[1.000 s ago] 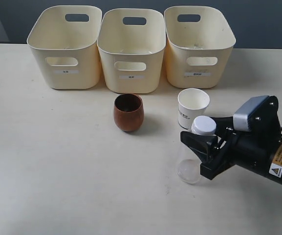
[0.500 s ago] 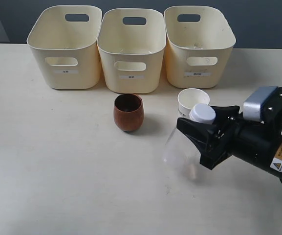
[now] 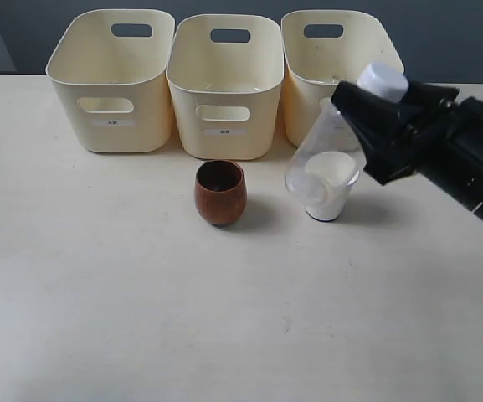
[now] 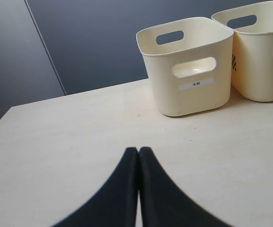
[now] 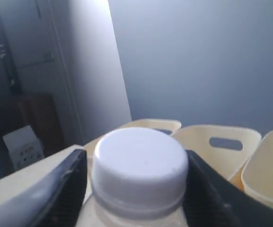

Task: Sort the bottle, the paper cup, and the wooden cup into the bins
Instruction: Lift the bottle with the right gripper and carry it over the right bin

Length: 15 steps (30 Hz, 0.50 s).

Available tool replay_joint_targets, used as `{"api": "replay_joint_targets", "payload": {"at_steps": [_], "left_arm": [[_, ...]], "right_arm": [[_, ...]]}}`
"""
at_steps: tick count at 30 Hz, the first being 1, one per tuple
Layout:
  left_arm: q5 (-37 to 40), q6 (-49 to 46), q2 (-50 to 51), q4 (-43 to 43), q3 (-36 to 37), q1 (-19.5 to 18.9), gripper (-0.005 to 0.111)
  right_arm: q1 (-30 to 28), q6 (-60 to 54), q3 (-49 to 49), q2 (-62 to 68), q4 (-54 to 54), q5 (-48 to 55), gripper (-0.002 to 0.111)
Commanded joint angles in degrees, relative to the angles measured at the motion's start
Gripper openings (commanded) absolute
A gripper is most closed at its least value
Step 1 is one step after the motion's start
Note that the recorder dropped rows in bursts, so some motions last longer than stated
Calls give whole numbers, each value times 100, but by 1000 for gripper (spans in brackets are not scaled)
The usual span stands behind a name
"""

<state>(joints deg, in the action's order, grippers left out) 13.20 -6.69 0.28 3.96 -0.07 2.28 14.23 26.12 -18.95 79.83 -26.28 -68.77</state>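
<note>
My right gripper [image 3: 373, 99] is shut on the neck of the clear bottle [image 3: 323, 155], which hangs tilted in the air with its white cap [image 5: 140, 165] up. Seen through the bottle's body, the white paper cup [image 3: 328, 186] stands on the table in front of the right bin [image 3: 340, 79]. The reddish-brown wooden cup [image 3: 220, 193] stands upright in front of the middle bin [image 3: 227, 84]. The left bin [image 3: 113, 79] [image 4: 188, 66] is at the back left. My left gripper [image 4: 138, 151] is shut with nothing in it, well above bare table.
The three bins stand side by side along the far edge of the cream table [image 3: 99, 276]. A dark wall rises behind them.
My right gripper has lifted the bottle off the table and carried it up and back toward the right bin. The cups have not moved.
</note>
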Motion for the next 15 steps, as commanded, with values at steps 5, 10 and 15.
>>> {"api": "replay_joint_targets", "payload": {"at_steps": [5, 10, 15], "left_arm": [[-27, 11, -28, 0, 7, 18, 0], [-27, 11, -28, 0, 7, 18, 0], [-27, 11, -28, 0, 7, 18, 0]], "right_arm": [[22, 89, -906, -122, 571, 1289, -1], [22, -154, -1296, -122, 701, 1698, -1], [22, -706, -1569, -122, 1055, 1758, -1]]}}
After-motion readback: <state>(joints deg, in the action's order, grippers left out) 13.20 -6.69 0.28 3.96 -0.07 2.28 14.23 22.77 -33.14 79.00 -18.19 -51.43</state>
